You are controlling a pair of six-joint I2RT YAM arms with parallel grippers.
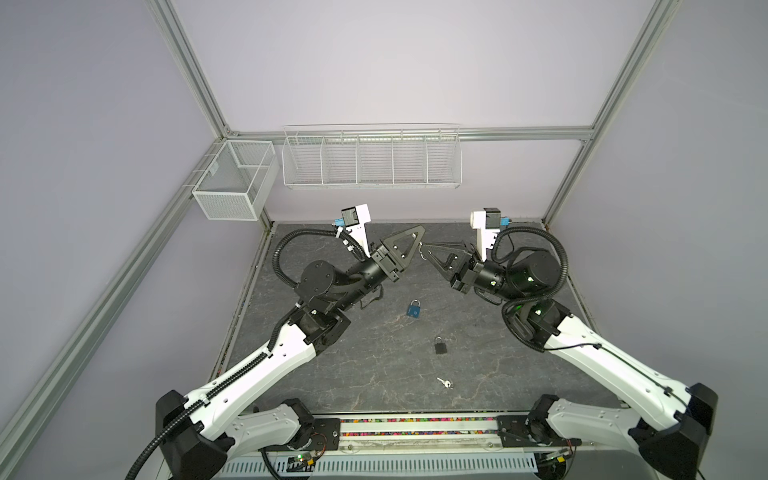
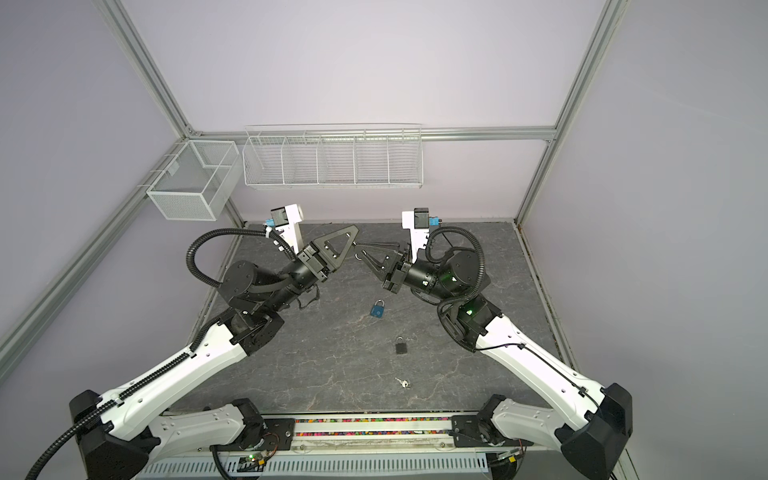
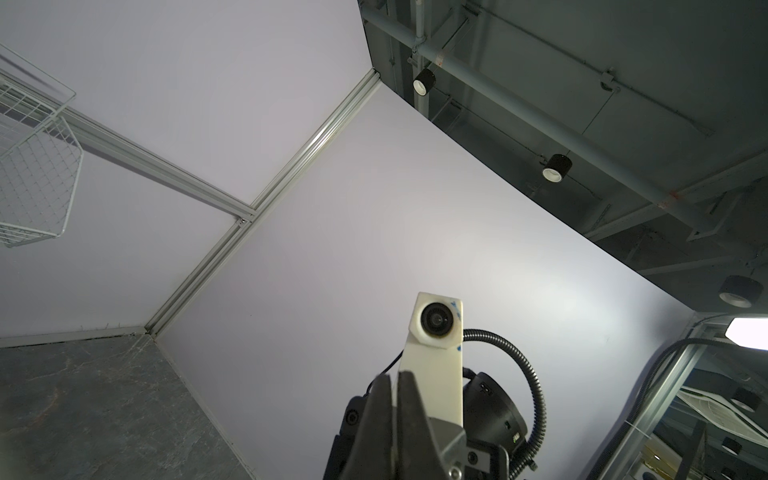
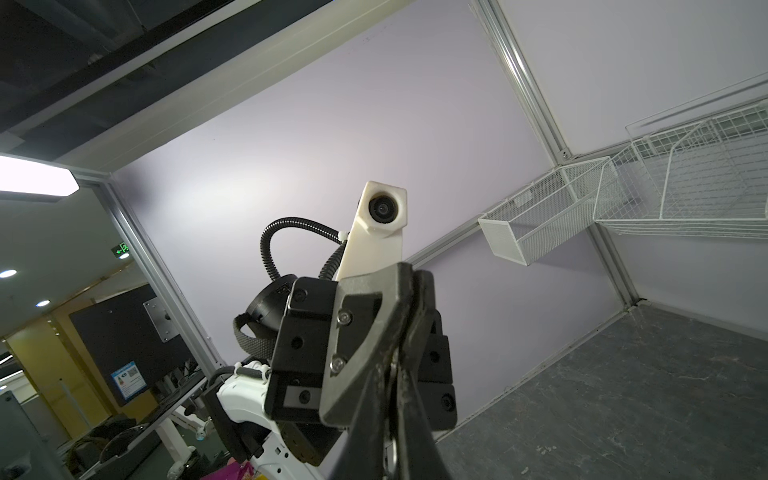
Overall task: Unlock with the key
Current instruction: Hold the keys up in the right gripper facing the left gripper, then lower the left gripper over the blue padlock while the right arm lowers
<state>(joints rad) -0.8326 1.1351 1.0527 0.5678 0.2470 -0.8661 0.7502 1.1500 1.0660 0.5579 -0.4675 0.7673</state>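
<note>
Both grippers are raised above the back of the table and meet tip to tip in both top views. My right gripper (image 1: pixel 423 245) (image 4: pixel 395 363) is shut on a small silver key (image 1: pixel 422 251) (image 2: pixel 358 254). The key's ring (image 4: pixel 391 446) shows between the right fingers. My left gripper (image 1: pixel 420 232) (image 3: pixel 392 376) is still shut on the key too, handing it to the right one. A blue padlock (image 1: pixel 414 309) and a black padlock (image 1: pixel 440 345) lie closed on the grey table (image 1: pixel 353 374). A second key (image 1: pixel 444 382) lies nearer the front.
A white wire rack (image 1: pixel 372 160) hangs on the back wall, with a mesh basket (image 1: pixel 235 180) on the left frame. Aluminium frame posts border the table. Both arm bases stand at the front edge.
</note>
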